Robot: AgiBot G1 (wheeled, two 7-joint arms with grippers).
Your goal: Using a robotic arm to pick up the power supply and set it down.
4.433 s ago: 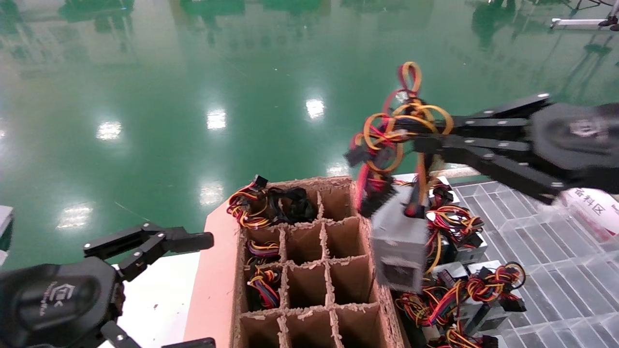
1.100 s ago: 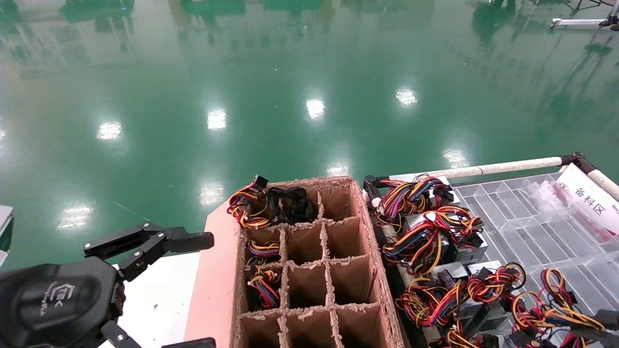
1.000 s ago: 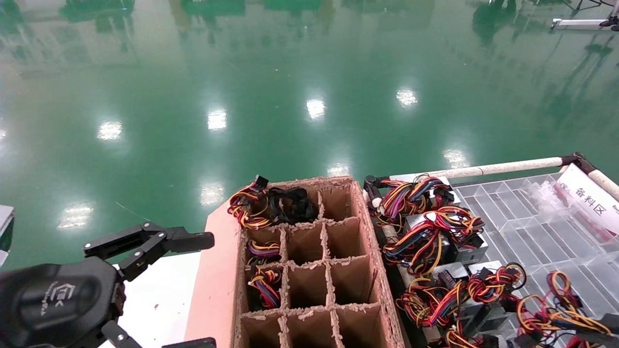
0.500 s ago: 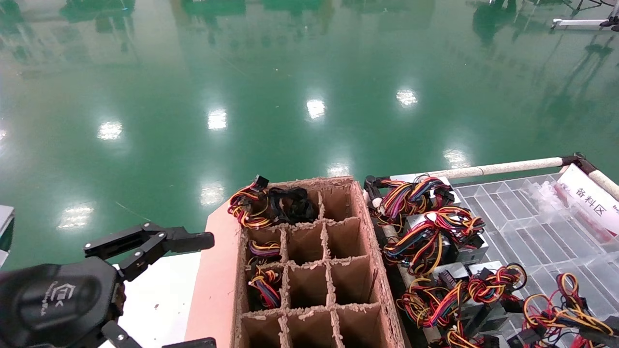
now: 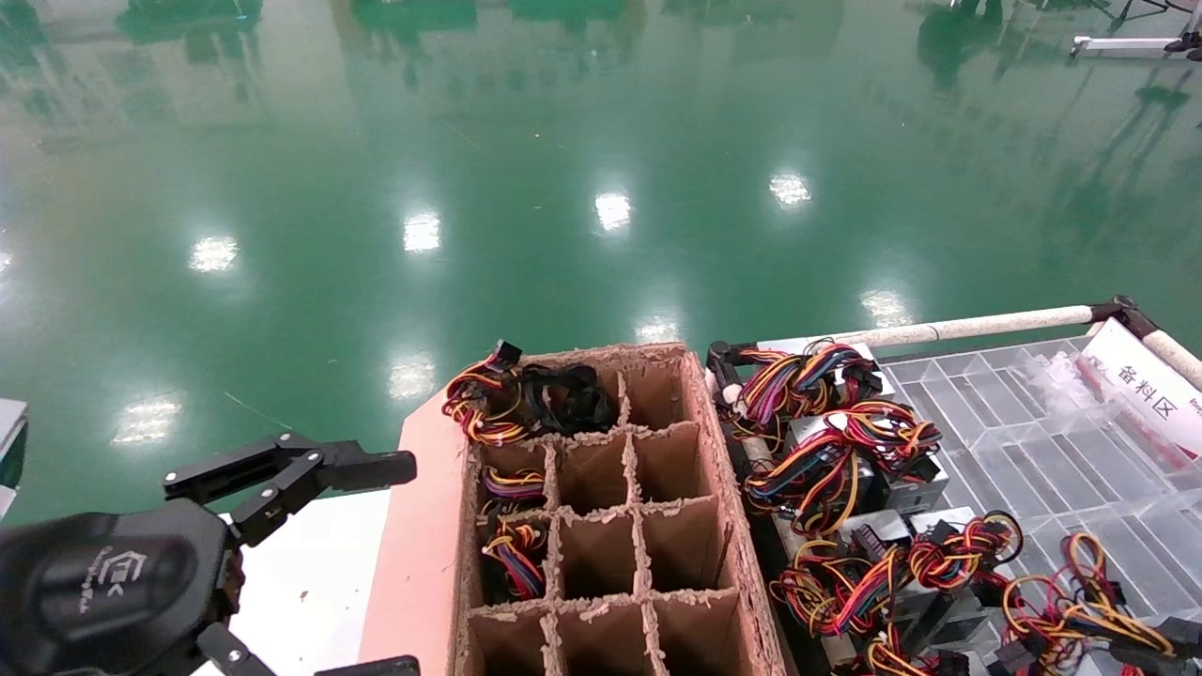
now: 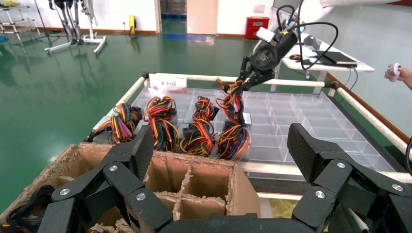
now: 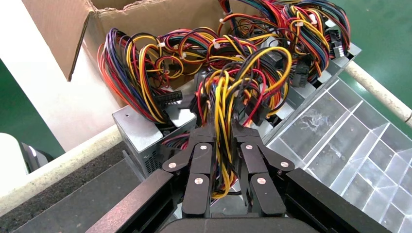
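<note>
The power supply shows as a bundle of yellow, orange, red and black wires [image 5: 1080, 610] at the near right, on the clear tray beside the other units. My right gripper [image 7: 224, 133] is shut on that bundle [image 7: 243, 77], the wires running straight up between its fingers [image 7: 199, 160]. The supply's metal box is hidden under the wires. The left wrist view shows the robotic arm [image 6: 265, 53] reaching down to the same bundle [image 6: 233, 104]. My left gripper [image 5: 394, 563] stands open and empty at the near left, beside the cardboard box.
A cardboard box [image 5: 734, 526] with divider cells holds a few wire bundles [image 5: 512, 404] on its far left. Several other power supplies [image 5: 826, 441] with purple and blue wires lie on the clear compartment tray [image 5: 1061, 441]. A white rail [image 5: 977, 326] borders the tray.
The right gripper has carried the power supply from above the cardboard box down to the tray's left side. Over the last second the bundle has only shifted slightly. The left arm has not moved.
</note>
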